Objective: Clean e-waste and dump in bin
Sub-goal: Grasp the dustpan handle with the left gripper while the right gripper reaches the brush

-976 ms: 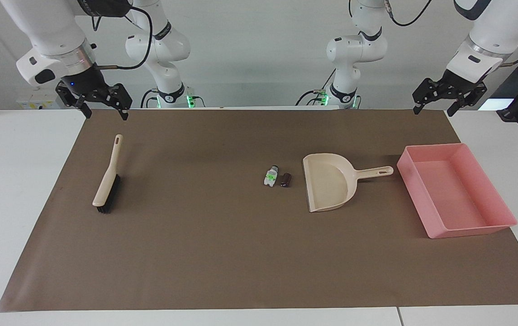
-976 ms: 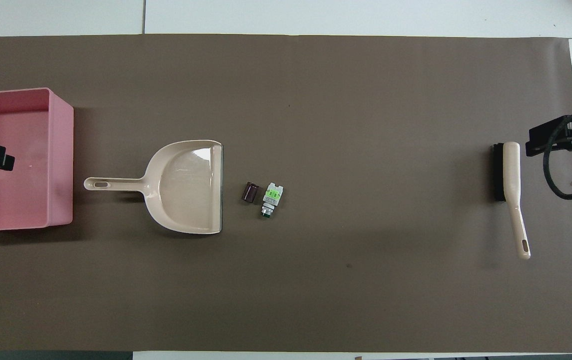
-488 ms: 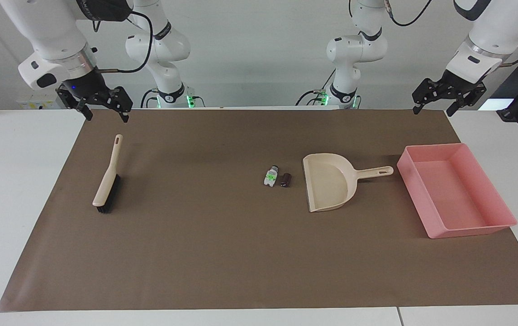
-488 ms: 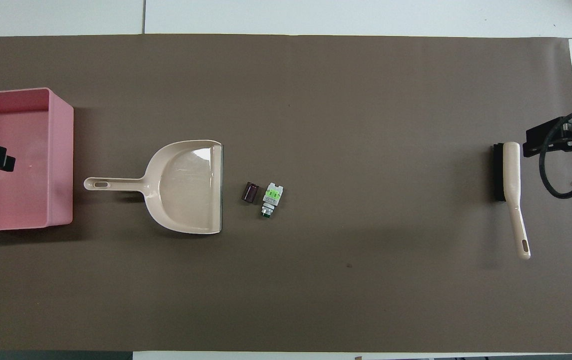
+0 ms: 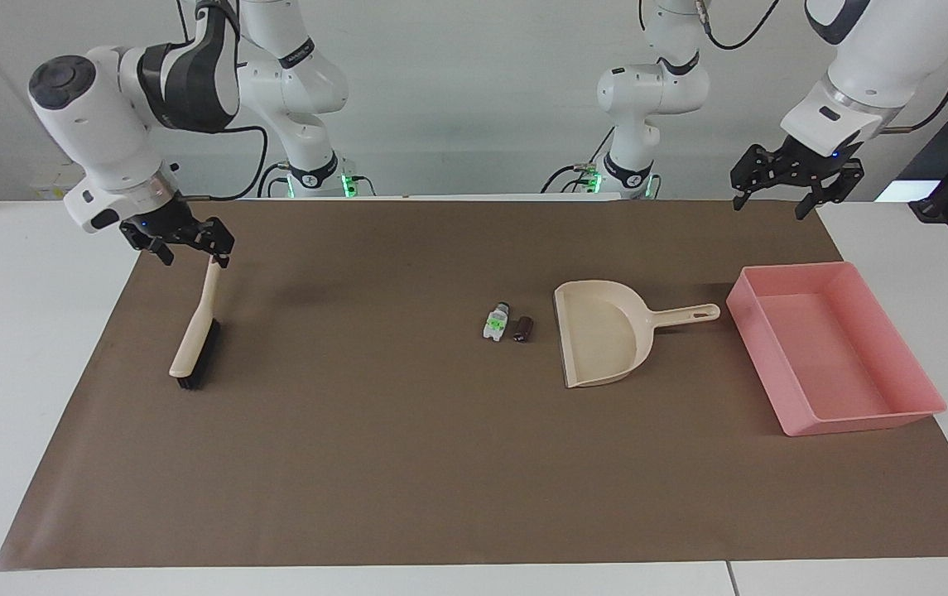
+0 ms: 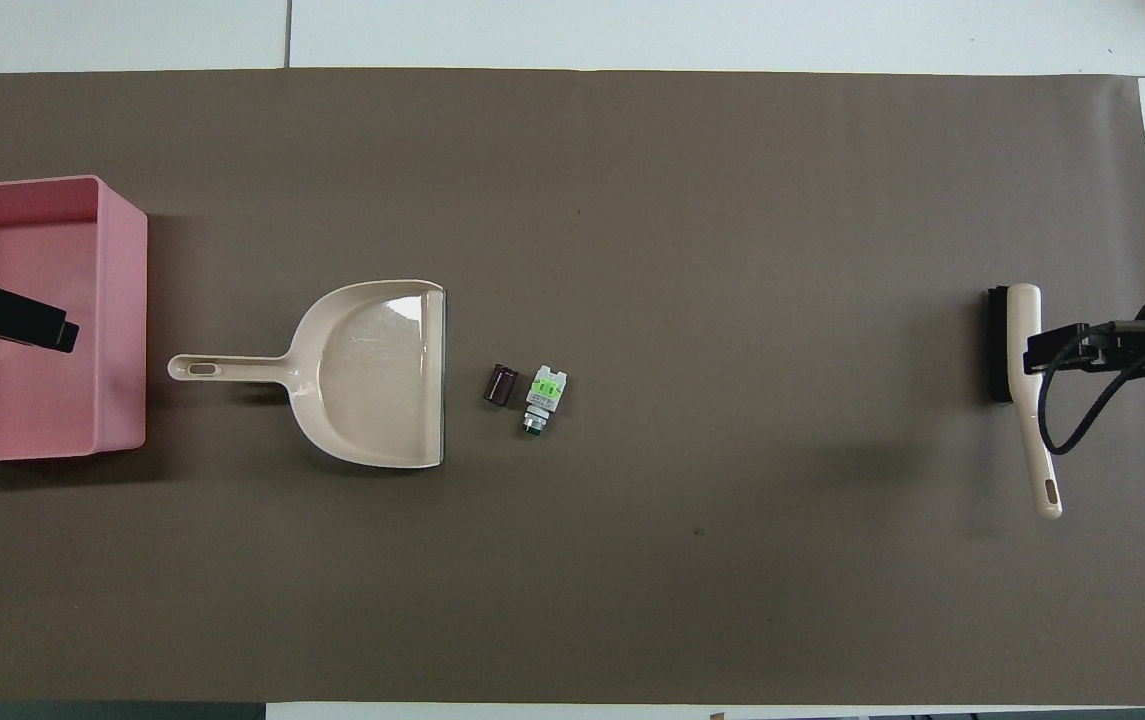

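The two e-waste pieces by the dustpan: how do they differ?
The green-and-white component is the larger, pale, blocky, with a grey end; the dark cylinder is shorter, brown-black and round. The cylinder lies closer to the dustpan mouth. Both rest loose on the mat, side by side.

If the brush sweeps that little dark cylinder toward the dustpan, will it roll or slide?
Likely rolls: the dark cylinder lies on its side on the flat brown mat. It looks small and light, so bristles may flick it. The dustpan mouth faces it, close by, so a gentle push should do.
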